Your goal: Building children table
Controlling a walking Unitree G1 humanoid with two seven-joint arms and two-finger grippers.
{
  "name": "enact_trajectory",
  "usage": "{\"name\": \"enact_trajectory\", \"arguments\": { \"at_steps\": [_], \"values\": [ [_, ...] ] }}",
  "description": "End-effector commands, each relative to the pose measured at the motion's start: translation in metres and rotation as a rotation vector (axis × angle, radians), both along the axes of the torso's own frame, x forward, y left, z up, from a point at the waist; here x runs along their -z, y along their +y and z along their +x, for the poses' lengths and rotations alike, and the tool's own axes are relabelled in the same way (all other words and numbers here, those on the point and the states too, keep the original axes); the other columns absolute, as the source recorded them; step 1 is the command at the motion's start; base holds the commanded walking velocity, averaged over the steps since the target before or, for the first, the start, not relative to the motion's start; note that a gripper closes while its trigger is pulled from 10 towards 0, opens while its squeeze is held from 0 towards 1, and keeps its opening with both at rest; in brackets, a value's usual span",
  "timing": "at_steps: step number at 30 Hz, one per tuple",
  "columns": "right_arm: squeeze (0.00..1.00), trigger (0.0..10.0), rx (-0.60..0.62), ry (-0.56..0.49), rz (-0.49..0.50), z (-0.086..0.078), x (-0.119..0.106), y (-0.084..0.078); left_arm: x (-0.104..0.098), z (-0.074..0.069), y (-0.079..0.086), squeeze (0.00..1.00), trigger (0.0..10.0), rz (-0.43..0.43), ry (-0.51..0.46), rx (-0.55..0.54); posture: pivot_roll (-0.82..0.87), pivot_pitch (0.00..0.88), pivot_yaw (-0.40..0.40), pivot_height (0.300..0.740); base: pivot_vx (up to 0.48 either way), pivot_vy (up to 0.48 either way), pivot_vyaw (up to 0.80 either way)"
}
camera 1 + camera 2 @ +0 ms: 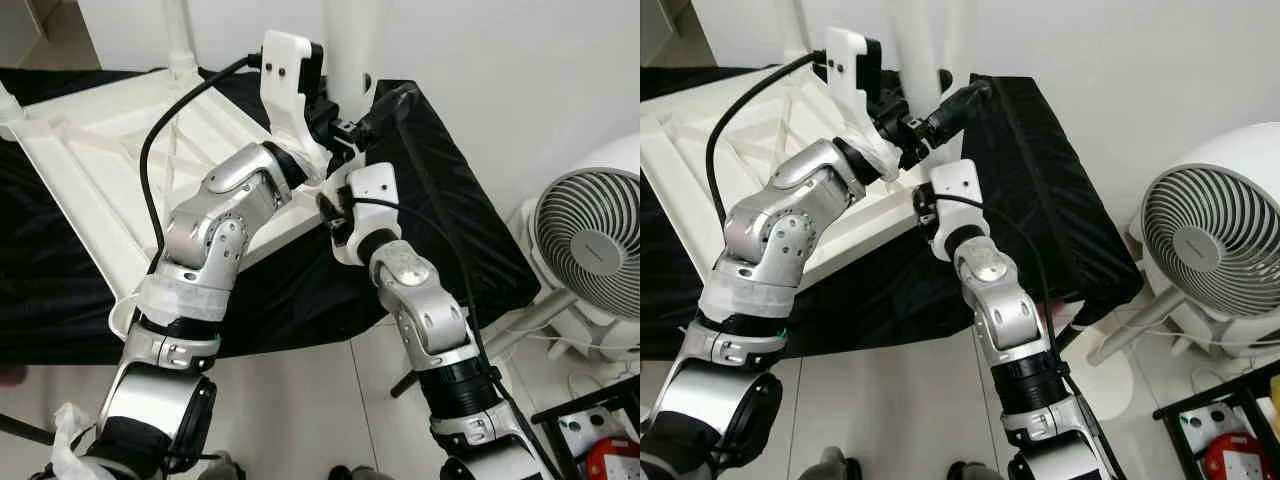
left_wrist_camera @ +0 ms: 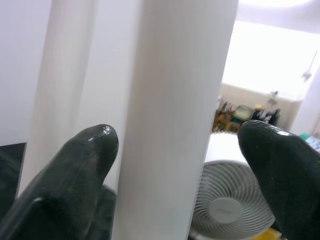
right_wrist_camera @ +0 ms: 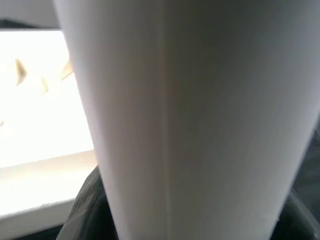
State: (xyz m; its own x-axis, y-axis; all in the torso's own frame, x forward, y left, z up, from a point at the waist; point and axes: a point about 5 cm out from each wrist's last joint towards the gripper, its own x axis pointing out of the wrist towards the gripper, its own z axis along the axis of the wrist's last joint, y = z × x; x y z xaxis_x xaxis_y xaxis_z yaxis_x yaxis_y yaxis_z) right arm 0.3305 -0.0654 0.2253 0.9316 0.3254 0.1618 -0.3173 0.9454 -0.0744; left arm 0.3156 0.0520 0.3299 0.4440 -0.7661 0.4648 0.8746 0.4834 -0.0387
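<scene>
The white plastic children's table (image 1: 90,150) lies upside down on a surface draped in black cloth (image 1: 440,200), its ribbed underside facing up, with diagonal braces running between the raised edges. A white table leg (image 1: 345,50) stands upright at the corner nearest the robot's arms; it is a smooth, plain tube with a faint seam along its length, as the right wrist view shows from close up. A second white leg (image 1: 180,35) rises at a farther corner of the underside. The left pincer (image 2: 175,150) reaches in at the near leg with its two black fingers (image 2: 75,165) set apart on either side of the tube, one on each flank; whether they press on it cannot be told. The right pincer (image 1: 335,205) sits just below, at the base of the same leg beside the table's edge, and its fingers are apart, one on either side of the leg. A black cable (image 1: 150,160) loops over the left arm. To the robot's right, on the pale tiled floor (image 1: 300,400), stands a white round fan (image 1: 590,240).
</scene>
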Motion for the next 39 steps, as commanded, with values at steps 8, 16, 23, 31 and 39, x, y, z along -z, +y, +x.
{"name": "enact_trajectory", "arguments": {
  "at_steps": [8, 16, 23, 31, 39],
  "values": [
    [0.00, 10.0, 0.057, -0.052, 0.064, 0.000, -0.010, -0.023, 0.001, -0.004, 0.026, 0.00, 10.0, -0.045, 0.028, 0.048, 0.03, 0.158, -0.054, 0.740, 0.000, 0.000, 0.00],
    [0.00, 10.0, 0.056, -0.087, 0.063, 0.006, -0.013, -0.035, 0.005, 0.007, 0.046, 0.00, 10.0, -0.007, 0.077, 0.017, 0.05, 0.133, 0.022, 0.740, 0.000, 0.000, 0.00],
    [0.00, 10.0, 0.046, -0.104, 0.062, 0.007, -0.014, -0.035, 0.000, 0.012, 0.048, 0.00, 10.0, 0.046, 0.069, 0.004, 0.07, 0.123, 0.050, 0.740, 0.000, 0.000, 0.00],
    [0.00, 10.0, 0.044, -0.115, 0.073, 0.006, -0.014, -0.037, -0.003, 0.015, 0.053, 0.00, 10.0, 0.052, 0.086, -0.015, 0.07, 0.118, 0.065, 0.740, 0.000, 0.000, 0.00],
    [0.00, 10.0, -0.008, -0.148, 0.052, 0.003, -0.016, -0.036, -0.002, 0.018, 0.053, 0.00, 10.0, 0.048, 0.102, -0.025, 0.08, 0.142, 0.063, 0.740, 0.000, 0.000, 0.00]
  ]
}}
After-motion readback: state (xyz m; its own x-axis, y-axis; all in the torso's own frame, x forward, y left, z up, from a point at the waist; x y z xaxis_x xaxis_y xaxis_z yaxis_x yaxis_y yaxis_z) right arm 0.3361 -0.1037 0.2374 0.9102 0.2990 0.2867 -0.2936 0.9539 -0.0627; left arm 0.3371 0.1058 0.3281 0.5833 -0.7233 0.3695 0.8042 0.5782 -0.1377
